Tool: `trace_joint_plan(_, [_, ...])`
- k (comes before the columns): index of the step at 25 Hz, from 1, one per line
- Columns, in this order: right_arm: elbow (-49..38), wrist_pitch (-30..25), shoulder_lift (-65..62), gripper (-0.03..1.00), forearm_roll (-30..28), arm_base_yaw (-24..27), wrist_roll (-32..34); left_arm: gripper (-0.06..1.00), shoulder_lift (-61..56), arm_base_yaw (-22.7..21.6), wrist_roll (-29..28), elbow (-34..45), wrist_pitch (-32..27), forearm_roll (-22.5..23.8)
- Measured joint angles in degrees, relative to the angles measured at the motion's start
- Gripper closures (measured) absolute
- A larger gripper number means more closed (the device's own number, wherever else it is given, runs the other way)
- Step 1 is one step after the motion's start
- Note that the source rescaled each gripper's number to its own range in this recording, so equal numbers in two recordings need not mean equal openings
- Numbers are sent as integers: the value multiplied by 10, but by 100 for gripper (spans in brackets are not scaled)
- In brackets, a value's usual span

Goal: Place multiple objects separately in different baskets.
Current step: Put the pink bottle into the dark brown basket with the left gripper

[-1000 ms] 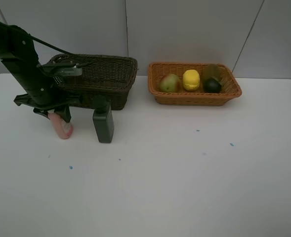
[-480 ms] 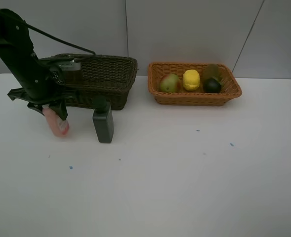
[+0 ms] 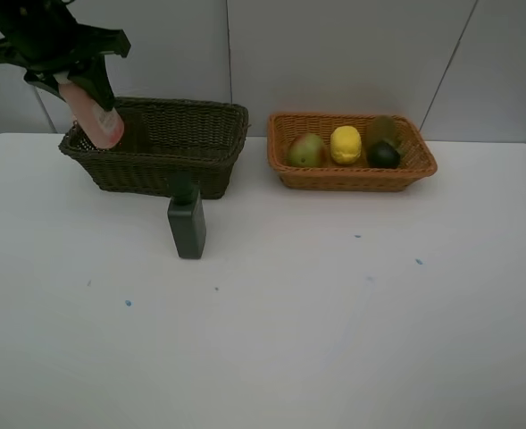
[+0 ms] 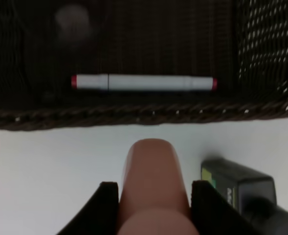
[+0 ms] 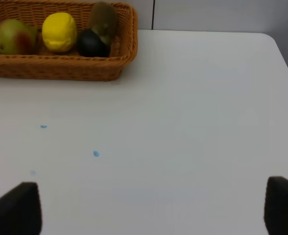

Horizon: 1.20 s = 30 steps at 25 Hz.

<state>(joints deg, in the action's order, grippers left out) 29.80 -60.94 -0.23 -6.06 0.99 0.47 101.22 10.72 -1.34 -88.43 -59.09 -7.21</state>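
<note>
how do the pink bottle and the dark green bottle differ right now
The pink bottle is gripped by the left gripper, lifted and tilted at the dark basket; the dark green bottle stands upright on the table, untouched. The pink one looks rounded, the green one boxy with flat sides. Neither is in a basket yet.

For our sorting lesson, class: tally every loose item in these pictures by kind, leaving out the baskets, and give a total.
Fruit: 4 (apple, lemon, kiwi, mangosteen)
Bottles: 2 (pink bottle, dark green bottle)
Markers: 1 (white marker)
Cups: 1 (dark see-through cup)
Total: 8
</note>
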Motion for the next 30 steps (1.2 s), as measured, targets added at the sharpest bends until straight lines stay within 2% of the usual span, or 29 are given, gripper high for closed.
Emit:
trace_joint_plan(5, [0,0,0,-2,0,0,0,52,18,0,1,-69,6,-5])
trace_joint_plan(13, [0,0,0,-2,0,0,0,52,133,0,-1,-187,1,-44])
trace_joint_plan(21, [0,0,0,-2,0,0,0,52,239,10,-5,-314,-24,-45])
trace_joint_plan(25, [0,0,0,-2,0,0,0,52,280,20,-14,-349,-29,-42])
trace_joint_plan(30, [0,0,0,-2,0,0,0,52,318,32,-19,-355,-28,-22])
